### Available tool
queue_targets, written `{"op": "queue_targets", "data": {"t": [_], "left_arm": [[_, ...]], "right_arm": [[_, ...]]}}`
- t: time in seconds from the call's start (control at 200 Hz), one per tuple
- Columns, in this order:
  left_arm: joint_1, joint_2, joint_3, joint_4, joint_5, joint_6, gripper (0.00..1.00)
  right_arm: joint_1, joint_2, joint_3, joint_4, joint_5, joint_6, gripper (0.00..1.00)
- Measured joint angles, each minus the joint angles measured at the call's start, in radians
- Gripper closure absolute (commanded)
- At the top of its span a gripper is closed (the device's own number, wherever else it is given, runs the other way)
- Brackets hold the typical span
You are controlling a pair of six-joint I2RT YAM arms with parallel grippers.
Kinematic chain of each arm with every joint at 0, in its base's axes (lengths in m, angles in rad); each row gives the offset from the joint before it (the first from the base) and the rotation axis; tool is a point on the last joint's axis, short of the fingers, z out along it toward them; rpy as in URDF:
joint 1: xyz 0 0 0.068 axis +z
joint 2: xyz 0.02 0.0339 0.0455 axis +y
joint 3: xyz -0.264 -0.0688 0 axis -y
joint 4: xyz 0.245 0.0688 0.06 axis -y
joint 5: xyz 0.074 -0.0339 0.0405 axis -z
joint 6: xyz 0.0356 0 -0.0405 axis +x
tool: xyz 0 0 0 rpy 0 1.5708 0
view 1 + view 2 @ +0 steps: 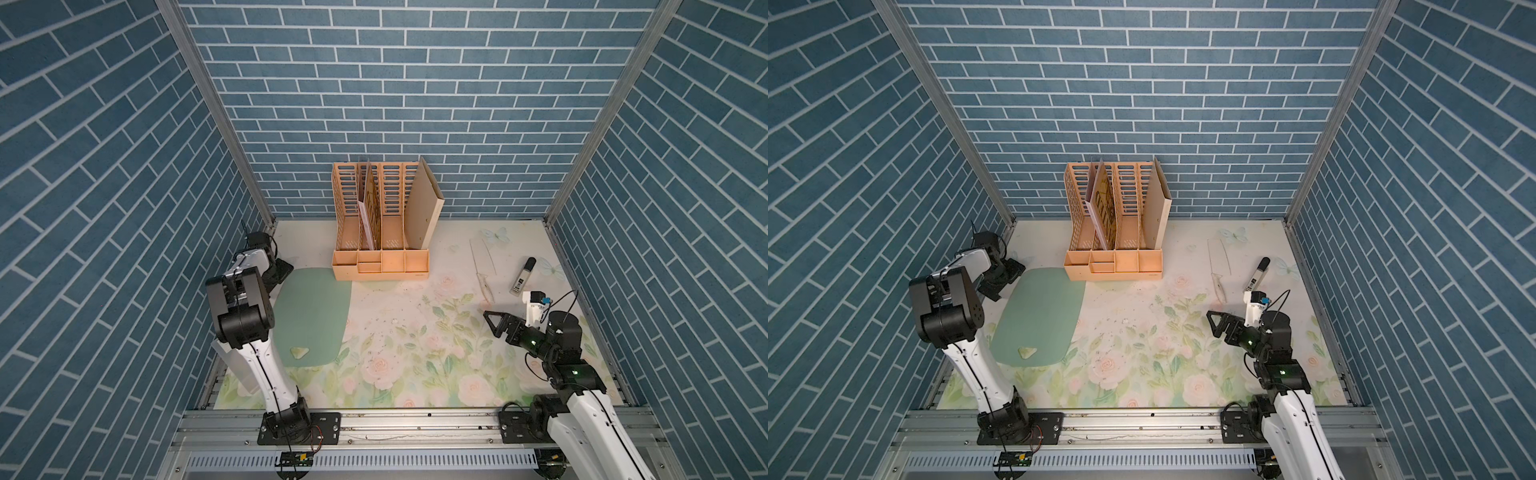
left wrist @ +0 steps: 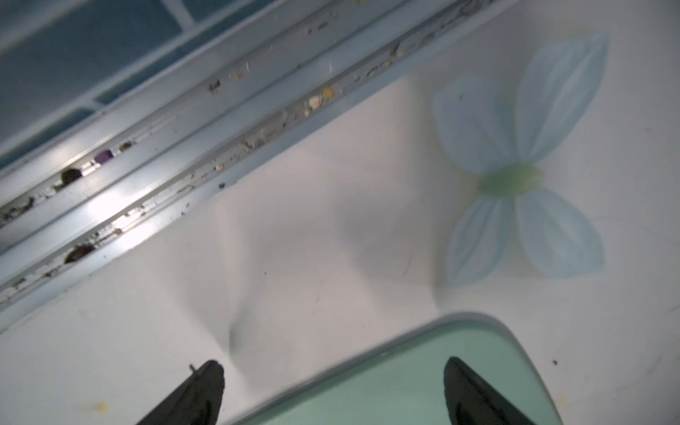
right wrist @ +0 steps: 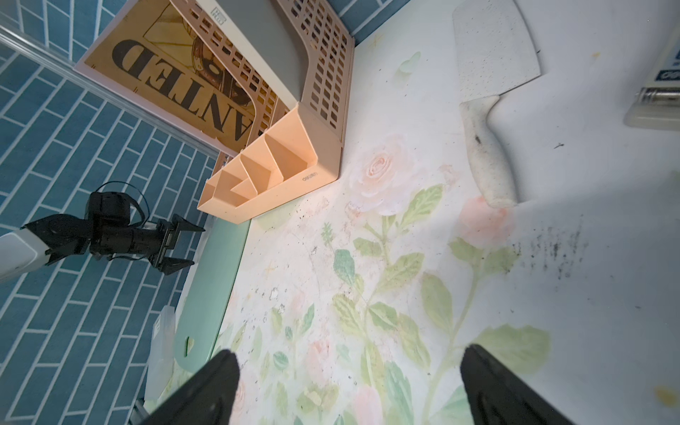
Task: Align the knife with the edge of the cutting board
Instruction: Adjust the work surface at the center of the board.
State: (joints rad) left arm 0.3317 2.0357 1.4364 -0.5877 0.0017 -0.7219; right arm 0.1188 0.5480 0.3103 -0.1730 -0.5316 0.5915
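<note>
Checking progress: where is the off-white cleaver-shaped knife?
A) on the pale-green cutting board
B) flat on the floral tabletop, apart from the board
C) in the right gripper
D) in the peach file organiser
B: the off-white cleaver-shaped knife lies flat on the floral tabletop, far across from the pale-green cutting board.

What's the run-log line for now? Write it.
knife: unheld, apart from cutting board | right gripper: open, empty | left gripper: open, empty, at cutting board corner

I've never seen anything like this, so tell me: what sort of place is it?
Likely a robot test booth, not a real kitchen: printed blue-brick wall panels, a left arm and right arm bolted to a metal rail, and a cutting board and knife on a floral mat.
</note>
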Motion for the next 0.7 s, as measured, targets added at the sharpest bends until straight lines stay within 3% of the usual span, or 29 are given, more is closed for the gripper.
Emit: {"op": "queue_targets", "data": {"t": [0.7], "left_arm": [[0.016, -0.174, -0.268, 0.193, 0.181, 0.057, 0.03]], "right_arm": [[0.021, 0.082, 0.001, -0.014, -0.042, -0.025, 0.02]]}}
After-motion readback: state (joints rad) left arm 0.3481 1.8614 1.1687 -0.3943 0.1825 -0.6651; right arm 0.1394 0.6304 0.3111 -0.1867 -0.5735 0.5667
